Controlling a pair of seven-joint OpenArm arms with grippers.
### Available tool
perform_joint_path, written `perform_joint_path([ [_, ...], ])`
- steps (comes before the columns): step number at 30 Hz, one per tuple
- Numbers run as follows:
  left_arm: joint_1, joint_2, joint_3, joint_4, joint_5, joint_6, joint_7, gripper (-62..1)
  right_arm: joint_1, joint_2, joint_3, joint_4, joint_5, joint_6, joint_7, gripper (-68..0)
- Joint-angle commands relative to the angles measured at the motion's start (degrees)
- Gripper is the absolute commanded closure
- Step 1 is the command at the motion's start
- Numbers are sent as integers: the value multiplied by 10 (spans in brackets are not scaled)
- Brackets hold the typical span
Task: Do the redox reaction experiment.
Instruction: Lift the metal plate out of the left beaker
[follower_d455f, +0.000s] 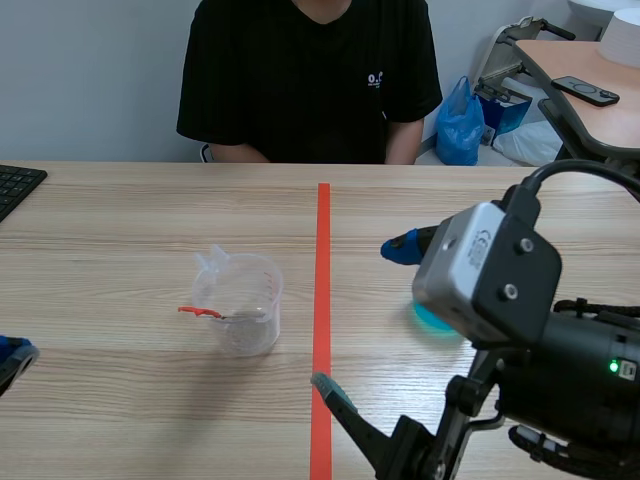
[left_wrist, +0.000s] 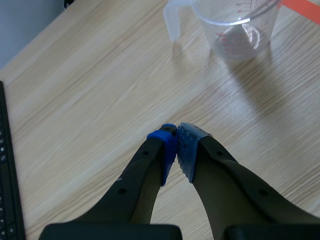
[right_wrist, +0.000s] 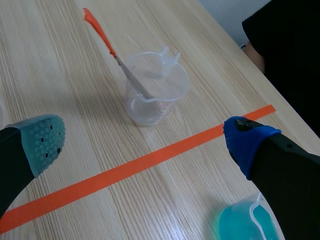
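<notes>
Clear measuring cup (follower_d455f: 240, 305), orange-handled spatula (right_wrist: 117, 55) leaning inside, stands left of the tape line (follower_d455f: 322, 250). Cup of blue liquid (right_wrist: 247, 225) sits beside the right gripper (right_wrist: 145, 142), spread wide and empty. Left gripper (left_wrist: 176, 150) pinched on nothing. Hazard: an off-centre grasp could tip the blue liquid.

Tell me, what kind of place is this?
Probably an office or a small lab room: a wooden table with a keyboard at its edge, a second desk behind, and a plastic measuring cup set out.
</notes>
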Motion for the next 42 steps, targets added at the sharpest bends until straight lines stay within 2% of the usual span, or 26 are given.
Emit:
perform_joint_path([
  [1, 6, -3, -12, -19, 1, 2, -19, -32, 13, 3, -3, 9, -2, -2, 10, -679],
  [6, 6, -3, -23, -87, 27, 12, -67, -32, 29, 3, -23, 9, -15, -2, 12, -679],
  [11, 6, -3, -44, -146, 39, 12, -112, -32, 55, 3, -52, 8, -15, -2, 12, -679],
  [18, 6, -5, -76, -211, 42, 12, -166, -32, 117, 3, -123, -20, -29, -3, 12, -679],
  [27, 16, -8, -97, -285, 51, 19, -219, -32, 217, 0, -232, -101, -40, -74, 54, -679],
  [32, 16, -8, -100, -323, 59, 25, -245, -32, 271, -18, -282, -149, -55, -108, 59, -679],
  [38, 16, -8, -99, -356, 60, 25, -262, -32, 315, -35, -313, -183, -55, -136, 64, -679],
  [42, 15, -8, -99, -375, 60, 26, -283, -32, 327, -42, -314, -189, -55, -140, 63, -679],
])
